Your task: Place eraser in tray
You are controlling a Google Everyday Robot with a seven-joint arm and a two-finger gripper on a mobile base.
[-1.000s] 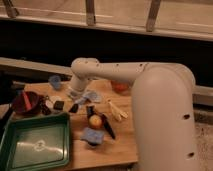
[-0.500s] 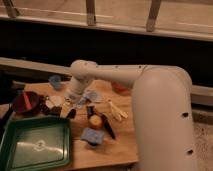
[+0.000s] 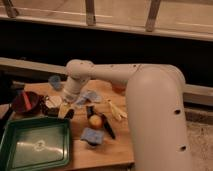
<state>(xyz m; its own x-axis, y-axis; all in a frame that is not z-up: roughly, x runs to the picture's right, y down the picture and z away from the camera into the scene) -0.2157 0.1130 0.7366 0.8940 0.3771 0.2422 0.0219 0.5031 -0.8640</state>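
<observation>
The dark green tray (image 3: 11, 150) with a shiny bottom sits at the front left of the wooden table. My gripper (image 3: 61, 106) hangs from the white arm over the table's left part, just behind the tray's far right corner. A small dark block, apparently the eraser (image 3: 70, 114), is right at the gripper, partly hidden by it. I cannot tell whether the gripper touches it.
A dark red bowl (image 3: 26, 101) stands left of the gripper. A light blue cup (image 3: 55, 81) is behind it. Light blue pads (image 3: 91, 135), an orange round thing (image 3: 95, 121), a black-handled knife (image 3: 106, 127) and a pale yellow item (image 3: 115, 110) lie to the right.
The gripper has moved a little toward the tray. I cannot tell whether the dark block has moved with it. The other things have not moved.
</observation>
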